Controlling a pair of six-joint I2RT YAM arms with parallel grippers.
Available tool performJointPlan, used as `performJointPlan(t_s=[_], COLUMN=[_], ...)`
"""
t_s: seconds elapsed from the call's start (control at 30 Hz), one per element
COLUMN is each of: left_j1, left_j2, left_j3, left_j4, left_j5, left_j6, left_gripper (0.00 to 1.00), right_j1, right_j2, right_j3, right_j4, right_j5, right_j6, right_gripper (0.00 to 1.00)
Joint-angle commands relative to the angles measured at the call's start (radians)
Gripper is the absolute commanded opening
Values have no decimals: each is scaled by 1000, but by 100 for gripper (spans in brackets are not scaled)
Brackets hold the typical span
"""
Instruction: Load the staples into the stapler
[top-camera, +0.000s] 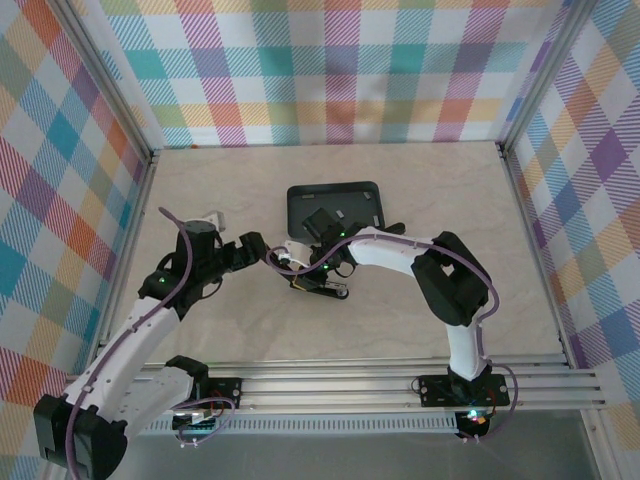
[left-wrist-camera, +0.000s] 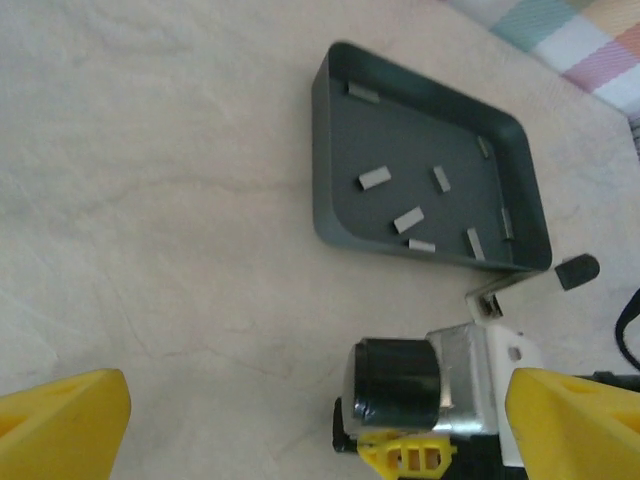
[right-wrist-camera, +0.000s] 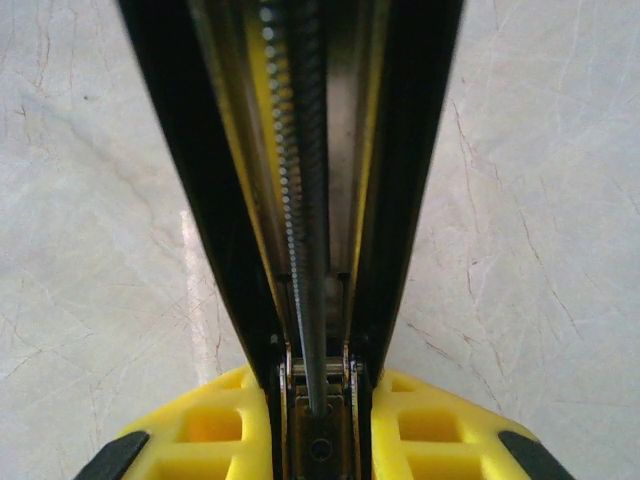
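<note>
The right arm folds back at the elbow, right pincer (right-wrist-camera: 315, 425) clamped on the open stapler (right-wrist-camera: 310, 180). The left arm reaches inward, left pincer (left-wrist-camera: 318, 395) spread wide. The staples (left-wrist-camera: 374, 178) lie in the tray (left-wrist-camera: 420, 130) just beyond it.

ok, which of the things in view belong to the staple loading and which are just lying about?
Job:
- staples, loose in the tray
- stapler, opened, gripped by the right tool

Just there:
- dark tray, only holds the staples
- table
- plaid walls

Plaid walls (top-camera: 330, 70) w/ beige tabletop (top-camera: 240, 180)
</note>
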Motion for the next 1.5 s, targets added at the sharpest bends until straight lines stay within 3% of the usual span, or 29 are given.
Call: performJointPlan(t_s=[0.0, 0.37, 1.2, 1.47], left_j1=[15, 21, 22, 22], left_j2=[39, 125, 286, 382], left_j3=[-14, -74, -217, -211], left_j4=[-23, 2, 16, 47], left_j5=[41, -6, -140, -133], left_j6=[-27, -14, -48, -74], left_gripper=[96, 84, 85, 86], right_j1=[17, 25, 25, 25], right_j2=[11, 21, -12, -55], right_j3=[42, 28, -98, -131], right_j4=[16, 38, 162, 172], right_j5=[-15, -10, -16, -19], right_j6=[9, 29, 48, 43], right_gripper=[9, 11, 10, 9])
